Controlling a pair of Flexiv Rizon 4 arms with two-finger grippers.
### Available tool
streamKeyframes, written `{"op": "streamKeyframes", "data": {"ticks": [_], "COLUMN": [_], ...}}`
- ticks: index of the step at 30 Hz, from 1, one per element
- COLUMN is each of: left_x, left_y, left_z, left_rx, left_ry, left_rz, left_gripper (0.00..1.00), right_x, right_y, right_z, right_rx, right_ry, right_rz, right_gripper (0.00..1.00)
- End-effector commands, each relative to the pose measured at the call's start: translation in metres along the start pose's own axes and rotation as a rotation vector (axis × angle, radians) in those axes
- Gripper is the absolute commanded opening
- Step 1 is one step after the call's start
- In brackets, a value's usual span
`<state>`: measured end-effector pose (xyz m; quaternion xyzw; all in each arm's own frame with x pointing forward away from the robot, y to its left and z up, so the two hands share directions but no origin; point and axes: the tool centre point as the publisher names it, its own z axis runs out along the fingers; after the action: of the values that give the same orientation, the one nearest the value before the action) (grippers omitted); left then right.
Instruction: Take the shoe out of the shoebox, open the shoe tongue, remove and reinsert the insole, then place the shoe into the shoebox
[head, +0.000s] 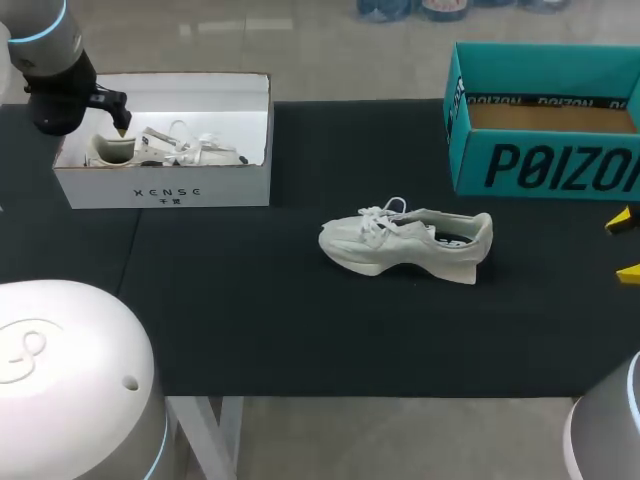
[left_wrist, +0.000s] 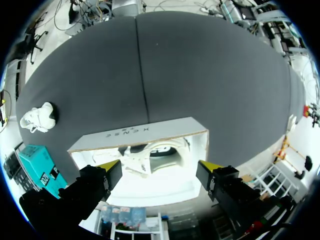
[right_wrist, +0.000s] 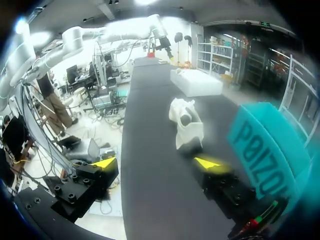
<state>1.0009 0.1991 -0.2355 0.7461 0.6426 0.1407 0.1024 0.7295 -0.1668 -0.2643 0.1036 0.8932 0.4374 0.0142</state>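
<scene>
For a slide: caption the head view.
Left gripper hovers over the white shoebox, one shoe inside; second shoe lies on the table near a teal box.

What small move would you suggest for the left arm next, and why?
Probably lower the left end effector into the white shoebox toward the shoe lying inside: it hovers open above the box, and the shoe is not yet gripped.

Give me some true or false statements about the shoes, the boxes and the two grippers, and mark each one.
The loose shoe lies on the table between the two boxes. True.
The white box is empty. False: a second shoe lies in it.
The left gripper is shut on a shoe. False: it is open above the white box.
The right gripper is open, holding nothing. True.
The teal box is closed. False: its top is open.
</scene>
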Motion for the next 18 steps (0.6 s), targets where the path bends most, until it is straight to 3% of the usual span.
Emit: {"op": "streamKeyframes", "data": {"ticks": [1,5,18], "left_x": [0.000,0.000,0.000], "left_y": [0.000,0.000,0.000], "left_z": [0.000,0.000,0.000], "left_rx": [-0.001,-0.001,-0.001], "left_ry": [0.000,0.000,0.000], "left_rz": [0.001,0.001,0.001], "left_gripper": [1.00,1.00,1.00], "right_x": [0.018,0.022,0.022], "right_y": [0.004,0.017,0.017], "right_z": [0.014,0.018,0.018], "right_rx": [0.009,0.088,0.088], "right_ry": [-0.084,-0.109,-0.109], "right_rz": [0.012,0.052,0.052], "right_gripper": [1.00,1.00,1.00]}}
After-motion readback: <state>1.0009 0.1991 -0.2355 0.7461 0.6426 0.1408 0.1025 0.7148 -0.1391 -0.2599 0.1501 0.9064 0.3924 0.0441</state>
